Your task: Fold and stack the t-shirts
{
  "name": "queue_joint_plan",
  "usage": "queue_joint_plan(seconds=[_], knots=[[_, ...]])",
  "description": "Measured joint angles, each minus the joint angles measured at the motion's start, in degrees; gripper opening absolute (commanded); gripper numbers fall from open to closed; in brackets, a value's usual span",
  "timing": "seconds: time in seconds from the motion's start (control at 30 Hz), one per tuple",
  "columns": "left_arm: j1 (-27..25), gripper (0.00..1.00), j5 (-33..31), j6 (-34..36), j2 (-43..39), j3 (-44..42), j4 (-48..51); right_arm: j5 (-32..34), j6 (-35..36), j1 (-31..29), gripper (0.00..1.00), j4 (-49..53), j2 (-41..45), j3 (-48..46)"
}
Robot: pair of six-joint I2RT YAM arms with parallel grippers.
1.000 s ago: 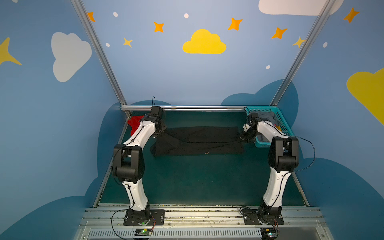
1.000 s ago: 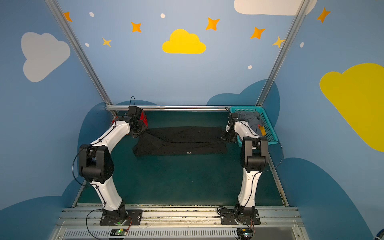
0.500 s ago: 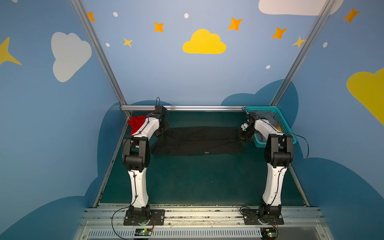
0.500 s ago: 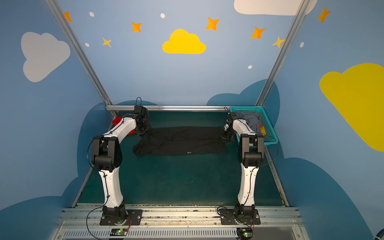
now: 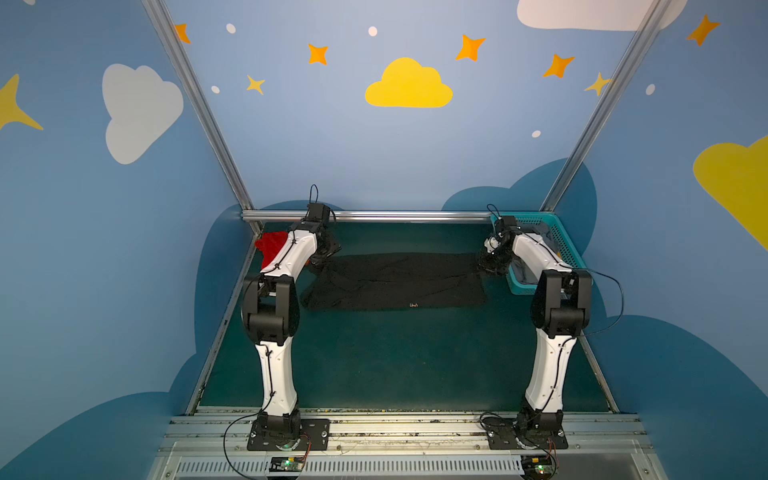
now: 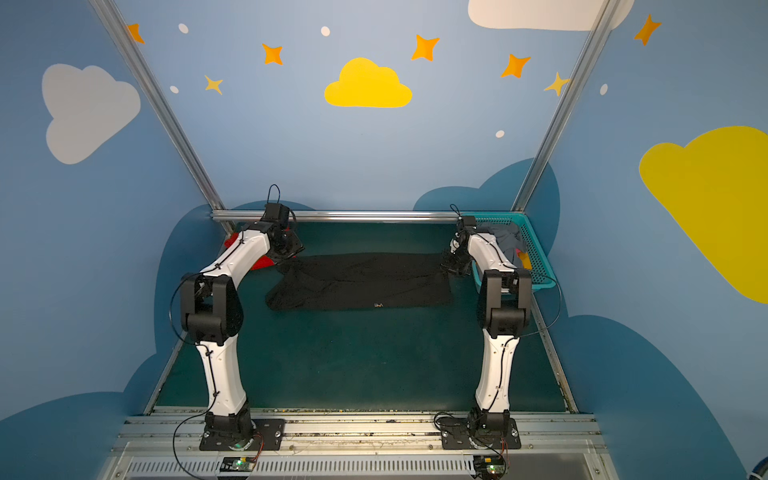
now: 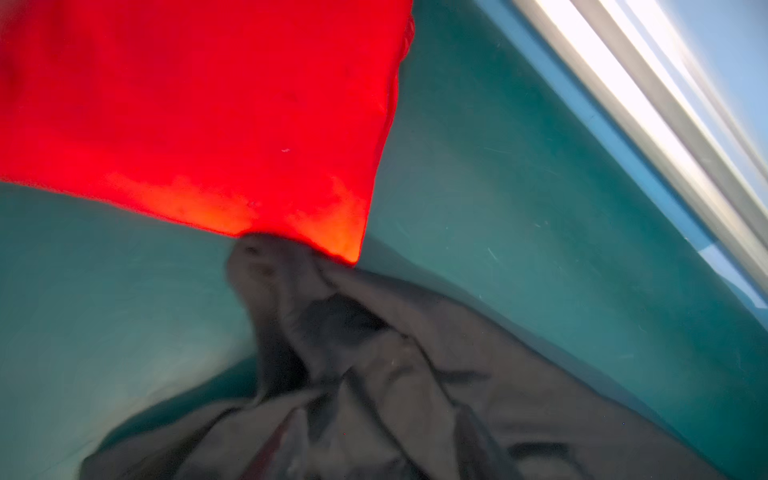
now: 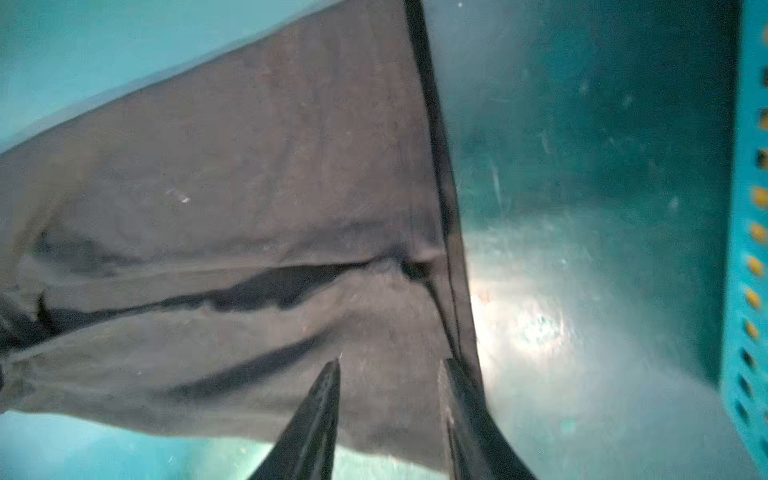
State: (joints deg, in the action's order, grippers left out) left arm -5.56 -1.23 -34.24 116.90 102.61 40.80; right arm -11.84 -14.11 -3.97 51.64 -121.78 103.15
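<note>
The black t-shirt (image 5: 395, 282) is lying flat mid-frame; the right gripper (image 8: 390, 368) is hovering open-jawed at its right edge; the left gripper (image 5: 328, 251), beside the red t-shirt (image 5: 272, 245), I cannot tell.

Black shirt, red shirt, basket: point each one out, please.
black shirt (image 5: 395, 282), in a top view, middle of the cloth
red shirt (image 7: 199, 112), left wrist view, flat middle of the cloth
basket (image 5: 536, 216), in a top view, far rim
</note>
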Motion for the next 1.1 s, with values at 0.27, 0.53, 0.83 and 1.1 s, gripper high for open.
queue_joint_plan(seconds=[0.27, 0.53, 0.83, 1.1], knots=[[-3.78, 0.35, -0.7, 0.61, -11.8, -9.84, 2.21, -0.9, -0.24, -2.82, 0.42, -2.62, 10.64, -7.52], [-8.94, 0.48, 0.46, -0.2, -6.49, -14.01, 4.17, -2.67, -0.92, -6.84, 0.41, -5.25, 12.2, -12.31], [-10.97, 0.5, 1.4, 1.07, -3.37, -13.73, 3.56, -3.93, -1.97, -7.98, 0.4, -7.06, 13.97, -15.85], [-12.52, 0.53, 3.02, 2.58, -0.72, -13.18, 2.6, -4.96, -2.4, -7.98, 0.4, -8.41, 14.01, -16.63]])
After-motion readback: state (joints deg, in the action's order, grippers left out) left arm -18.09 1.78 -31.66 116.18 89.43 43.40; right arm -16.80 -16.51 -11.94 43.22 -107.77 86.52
